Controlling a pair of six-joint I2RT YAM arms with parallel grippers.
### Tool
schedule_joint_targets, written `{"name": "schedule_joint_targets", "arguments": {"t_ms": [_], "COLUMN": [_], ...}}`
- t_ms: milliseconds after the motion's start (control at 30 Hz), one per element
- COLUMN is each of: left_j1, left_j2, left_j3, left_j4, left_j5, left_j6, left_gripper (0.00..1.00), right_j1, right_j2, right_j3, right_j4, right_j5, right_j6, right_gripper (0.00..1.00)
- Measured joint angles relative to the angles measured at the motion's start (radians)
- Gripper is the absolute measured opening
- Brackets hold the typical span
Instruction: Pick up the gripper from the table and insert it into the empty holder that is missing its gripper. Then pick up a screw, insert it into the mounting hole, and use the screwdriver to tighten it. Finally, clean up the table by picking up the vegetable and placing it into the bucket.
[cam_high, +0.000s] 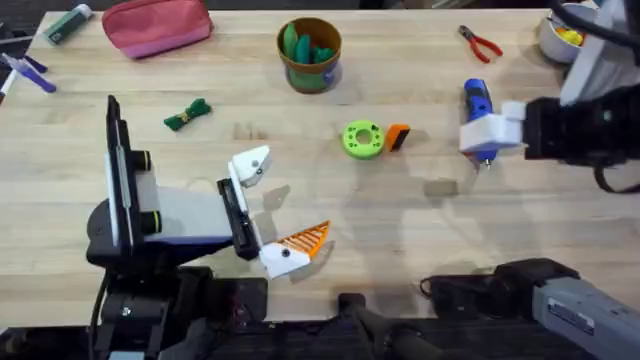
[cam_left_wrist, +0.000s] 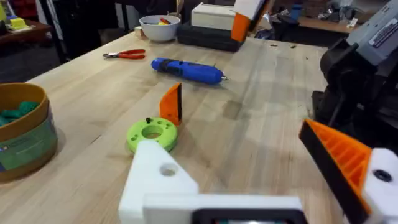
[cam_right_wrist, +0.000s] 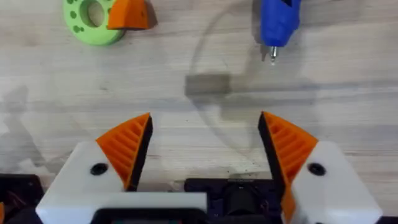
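The orange ribbed gripper (cam_high: 398, 137) (cam_left_wrist: 171, 104) (cam_right_wrist: 129, 15) leans against a green disc (cam_high: 362, 139) mid-table. My left gripper (cam_high: 272, 205) (cam_left_wrist: 236, 146) is open near the front edge; one white finger is an empty holder (cam_left_wrist: 158, 171) with a bare hole, the other carries an orange pad (cam_left_wrist: 345, 158). At the right, the blue screwdriver (cam_high: 477, 100) (cam_right_wrist: 278, 22) lies flat, with my right gripper (cam_high: 478, 135) (cam_right_wrist: 205, 146) open and empty just short of its tip. The vegetable (cam_high: 187, 114) lies at the left. The bucket (cam_high: 310, 55) stands at the back. A tiny dark stub (cam_left_wrist: 148, 120) on the disc may be a screw; I cannot tell.
Red-handled pliers (cam_high: 480, 42) and a white bowl (cam_high: 560, 35) sit at the back right. A pink pouch (cam_high: 157, 25) and pens (cam_high: 30, 72) lie at the back left. Green pieces fill the bucket.
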Motion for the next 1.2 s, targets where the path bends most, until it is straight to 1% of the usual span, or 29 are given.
{"name": "schedule_joint_targets", "arguments": {"t_ms": [167,333,533,767,933,1200], "left_j1": [0.0,0.0,0.0,0.0,0.0,0.0], "left_j2": [0.0,0.0,0.0,0.0,0.0,0.0], "left_j3": [0.0,0.0,0.0,0.0,0.0,0.0], "left_j4": [0.0,0.0,0.0,0.0,0.0,0.0], "left_j5": [0.0,0.0,0.0,0.0,0.0,0.0], "left_j6": [0.0,0.0,0.0,0.0,0.0,0.0], "left_gripper": [0.988,0.987,0.988,0.988,0.988,0.989], "right_j1": [0.096,0.202,0.285,0.296,0.309,0.319], "right_j2": [0.065,0.151,0.263,0.38,0.453,0.508], "right_j3": [0.056,0.109,0.117,0.119,0.119,0.121], "right_j4": [0.0,0.009,0.087,0.123,0.166,0.224], "right_j5": [0.03,0.092,0.123,0.128,0.095,0.068], "right_j6": [0.076,0.136,0.155,0.15,0.146,0.116], "right_gripper": [0.994,0.993,0.993,0.992,0.993,0.993]}}
